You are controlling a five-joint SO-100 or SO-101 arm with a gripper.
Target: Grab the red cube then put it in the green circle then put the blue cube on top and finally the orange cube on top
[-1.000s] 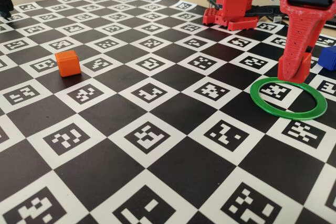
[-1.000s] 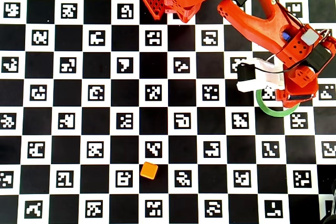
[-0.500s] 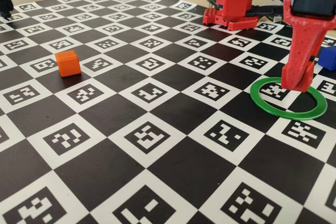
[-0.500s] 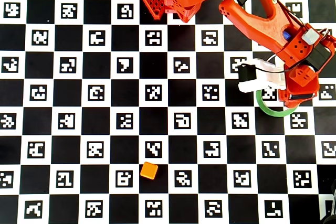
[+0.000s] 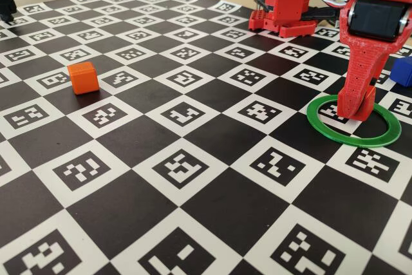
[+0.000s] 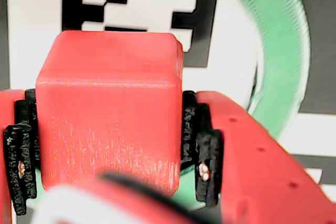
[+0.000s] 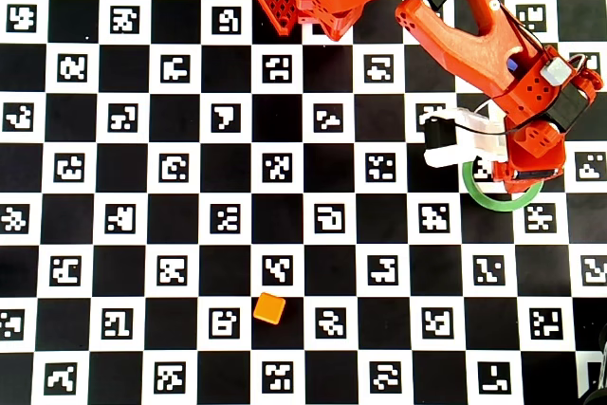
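over the green circle: the gripper (image 5: 356,109) reaches down inside the ring
jaws: pinching the red cube (image 6: 110,108) on two opposite side faces, black pads against them
red cube: low over the green circle (image 5: 353,136), within its open middle; contact with the board cannot be told
handling: judged light, rigid, smooth plastic; flat opposite sides are the place to grip
blue cube (image 5: 402,71): just beyond the ring, fixed view
orange cube (image 5: 84,77): well apart from the ring
board: checkered marker board (image 5: 193,178)
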